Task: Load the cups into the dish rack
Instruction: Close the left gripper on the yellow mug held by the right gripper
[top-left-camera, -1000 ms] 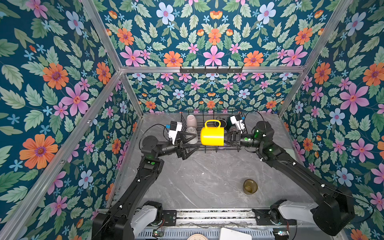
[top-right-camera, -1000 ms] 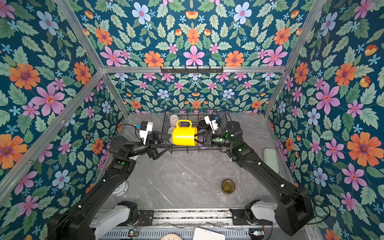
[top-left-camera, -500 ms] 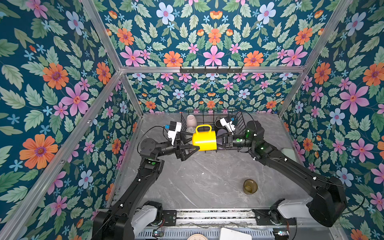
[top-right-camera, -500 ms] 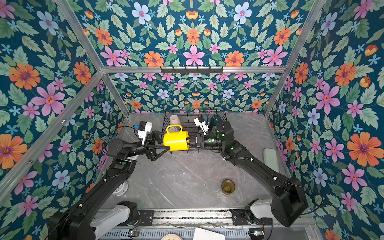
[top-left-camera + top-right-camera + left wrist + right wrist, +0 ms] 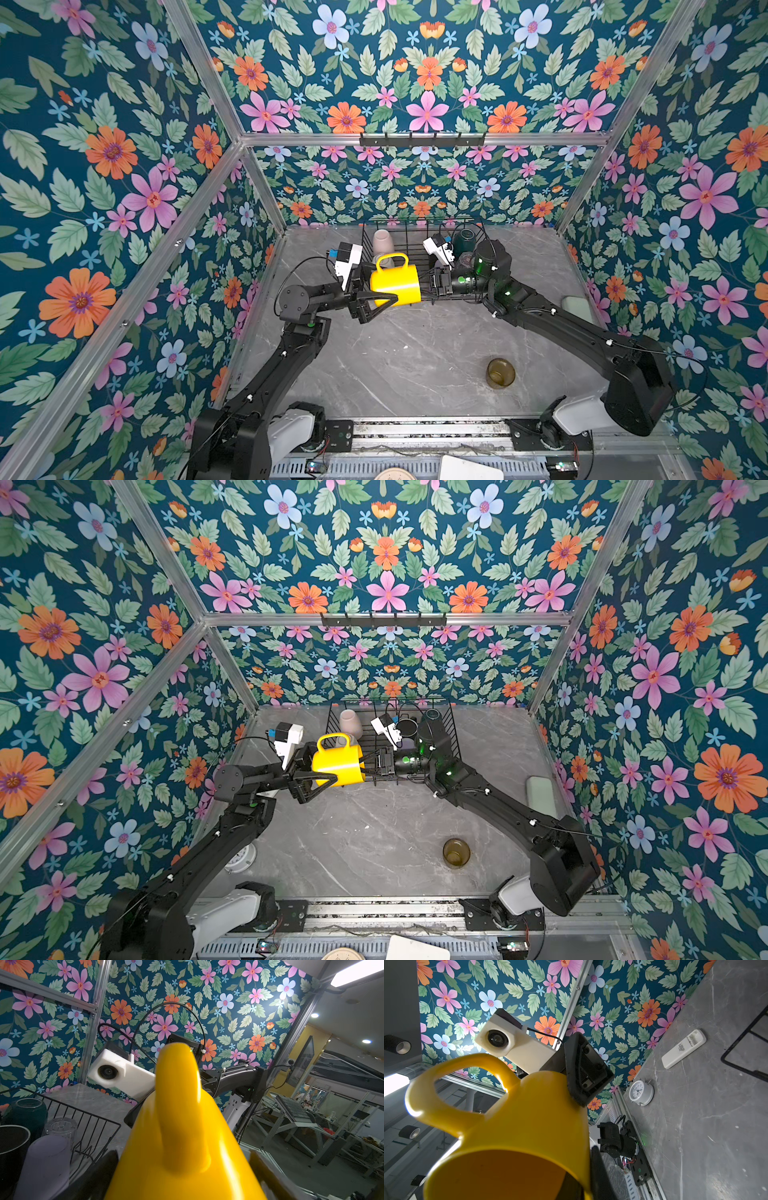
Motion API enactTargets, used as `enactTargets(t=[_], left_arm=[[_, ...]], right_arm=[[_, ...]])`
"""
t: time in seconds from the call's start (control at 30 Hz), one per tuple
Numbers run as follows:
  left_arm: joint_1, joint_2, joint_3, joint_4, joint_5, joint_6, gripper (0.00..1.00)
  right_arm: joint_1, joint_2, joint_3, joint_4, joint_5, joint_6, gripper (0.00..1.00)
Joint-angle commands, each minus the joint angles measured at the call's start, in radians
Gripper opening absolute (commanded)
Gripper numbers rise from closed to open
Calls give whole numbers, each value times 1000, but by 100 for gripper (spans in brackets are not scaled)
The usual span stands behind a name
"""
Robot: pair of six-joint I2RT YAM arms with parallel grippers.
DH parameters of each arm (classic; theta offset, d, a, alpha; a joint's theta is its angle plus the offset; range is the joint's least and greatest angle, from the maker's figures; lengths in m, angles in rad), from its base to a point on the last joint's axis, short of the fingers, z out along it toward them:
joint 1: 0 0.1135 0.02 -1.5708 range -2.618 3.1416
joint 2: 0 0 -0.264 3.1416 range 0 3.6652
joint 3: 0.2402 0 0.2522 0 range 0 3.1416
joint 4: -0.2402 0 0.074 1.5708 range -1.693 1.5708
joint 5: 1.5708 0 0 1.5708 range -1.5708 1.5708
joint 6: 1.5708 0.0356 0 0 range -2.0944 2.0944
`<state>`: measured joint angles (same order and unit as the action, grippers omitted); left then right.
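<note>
Yellow mug [image 5: 395, 282] held sideways in the air, just in front of rack [image 5: 419, 232]. Right gripper [image 5: 430, 282] clamped on its rim; left gripper [image 5: 374, 301] spread wide around the base. Looks light, rigid, glossy, likely slippery; handle or rim grips best.

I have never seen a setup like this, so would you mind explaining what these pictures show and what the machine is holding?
These are two robot arms on a grey table, each ending in a two-fingered pincer. Two pictures look down from overhead, almost identically. The other two come from a camera on each arm's wrist, so the yellow mug fills them. The right pincer is shut on the mug's rim. The left pincer is open, its fingers either side of the mug's base. Behind them is the black wire dish rack, which already holds several cups. An amber glass stands alone on the table.
</note>
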<state>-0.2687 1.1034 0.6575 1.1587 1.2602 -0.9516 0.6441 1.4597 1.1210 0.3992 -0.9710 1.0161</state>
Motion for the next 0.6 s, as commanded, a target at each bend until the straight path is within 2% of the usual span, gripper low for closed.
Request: enactTargets(t=[0.0, 0.2, 0.37, 0.57], left_arm=[[1, 13, 0, 137, 23, -83, 97], [1, 46, 1, 261, 38, -176, 94], [0, 71, 2, 355, 44, -251, 88], [0, 90, 14, 388, 50, -288, 70]], right_arm=[[5, 7, 21, 100, -18, 21, 0], [6, 25, 37, 101, -24, 24, 0], [7, 33, 42, 101, -26, 25, 0], [6, 39, 43, 99, -24, 27, 0]])
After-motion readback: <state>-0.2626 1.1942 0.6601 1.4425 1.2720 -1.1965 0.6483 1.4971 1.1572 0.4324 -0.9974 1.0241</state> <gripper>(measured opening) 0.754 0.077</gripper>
